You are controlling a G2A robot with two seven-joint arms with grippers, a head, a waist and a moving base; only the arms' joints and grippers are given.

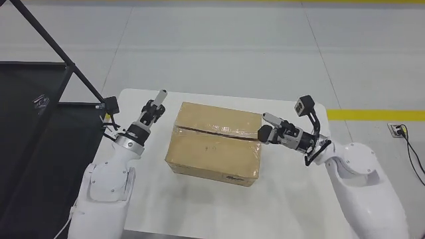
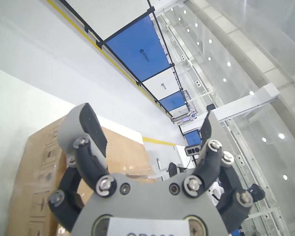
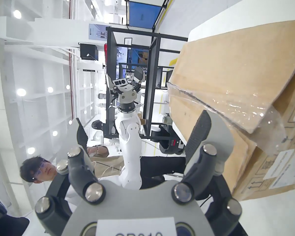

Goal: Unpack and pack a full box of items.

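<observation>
Top view: a stiff, probably heavy taped box [image 1: 216, 143] lies between both open, empty jaws; take the raised flap [image 3: 236, 74] just beside the right jaws.

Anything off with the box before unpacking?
Yes. At the end of the box by the right claw, one top flap sits raised rather than flush, and the clear tape over that corner is crumpled and peeling loose. Nothing else stands out.
</observation>
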